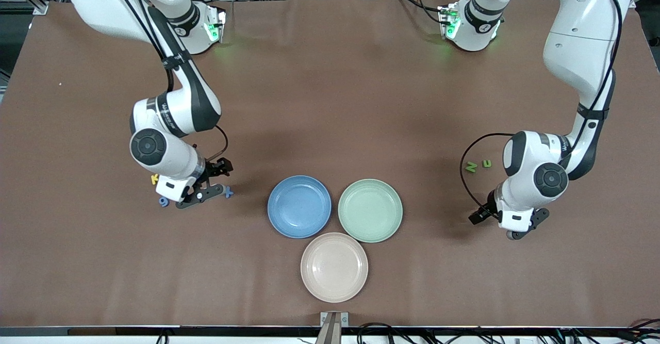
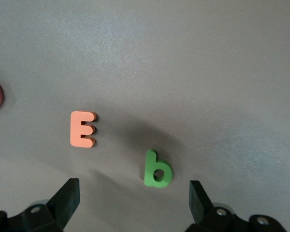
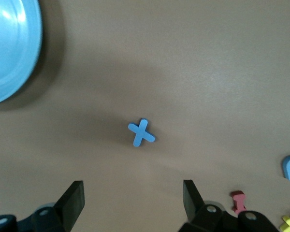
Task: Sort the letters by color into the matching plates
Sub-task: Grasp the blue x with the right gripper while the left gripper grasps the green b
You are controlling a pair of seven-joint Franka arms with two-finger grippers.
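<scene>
While the right claw point(image 3: 130, 203) hung open over a blue cross point(image 3: 141, 133) on the desk point(image 1: 330, 101) beside the blue plate point(image 1: 299, 206), the left claw point(image 2: 133, 205) gaped above a green b point(image 2: 157, 169) and orange E point(image 2: 82, 129).

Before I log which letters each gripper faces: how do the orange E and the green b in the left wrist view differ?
The orange E is orange and angular, with three straight bars; the green b is green and rounded, with a hole through its bowl. The green b lies closer to the open left gripper than the orange E. Both lie flat on the table, apart from each other.
</scene>
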